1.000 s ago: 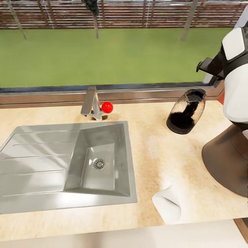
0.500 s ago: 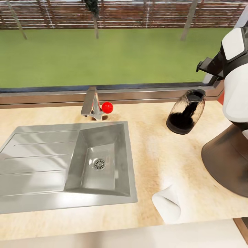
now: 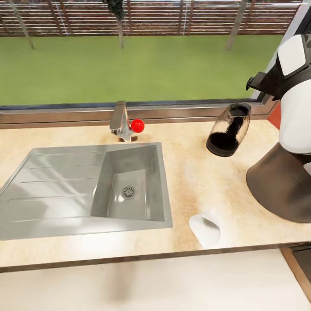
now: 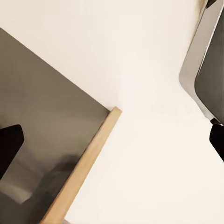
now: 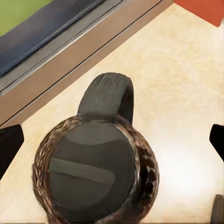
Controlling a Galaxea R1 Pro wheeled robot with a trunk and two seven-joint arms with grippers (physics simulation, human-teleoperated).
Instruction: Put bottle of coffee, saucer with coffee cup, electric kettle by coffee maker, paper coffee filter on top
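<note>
1. We find the electric kettle (image 3: 229,130) upright on the tabletop (image 3: 194,172), near the window sill, just beside the coffee maker (image 3: 280,185).
2. The right pincer (image 5: 112,140) hangs spread wide above the kettle, holding nothing.
3. A white paper cone (image 3: 206,226) lies near the tabletop's front edge.
4. The steel sink (image 3: 86,190) sits well apart.
5. The left pincer (image 4: 112,140) is spread wide, empty.

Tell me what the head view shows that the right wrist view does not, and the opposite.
Head view alone: the steel sink, the tap with a red knob, a white paper cone lying near the counter's front edge, and the charcoal-grey coffee maker.
Right wrist view alone: the kettle's round dark lid, seen from directly above.
Both: the clear glass electric kettle on the light beige wood-grain countertop by the window.
</note>
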